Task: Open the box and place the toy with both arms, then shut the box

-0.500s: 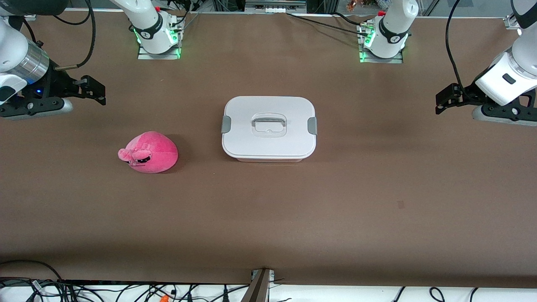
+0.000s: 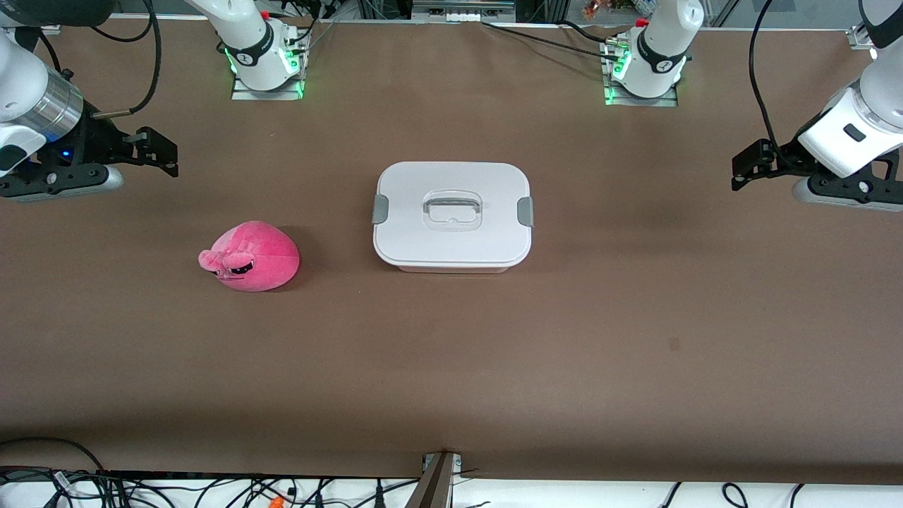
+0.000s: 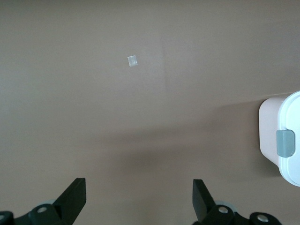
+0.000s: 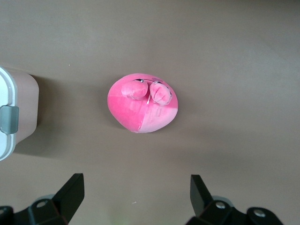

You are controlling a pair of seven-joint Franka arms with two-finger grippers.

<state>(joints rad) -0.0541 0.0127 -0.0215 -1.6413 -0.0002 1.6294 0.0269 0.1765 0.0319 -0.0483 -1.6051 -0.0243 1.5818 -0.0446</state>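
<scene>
Gaping wide and empty, left gripper (image 2: 742, 171) and right gripper (image 2: 164, 153), box (image 2: 452, 247) interior hidden under lid (image 2: 452, 214).

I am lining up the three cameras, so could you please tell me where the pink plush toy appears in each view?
Front view: the toy lies on the brown table, beside the closed box, toward the right arm's end.
Left wrist view: the toy is not in it; only the box's end shows at the picture's edge.
Right wrist view: the toy sits mid-picture, above the open right gripper.
Shared landmark: the box, by its grey side clips.
</scene>
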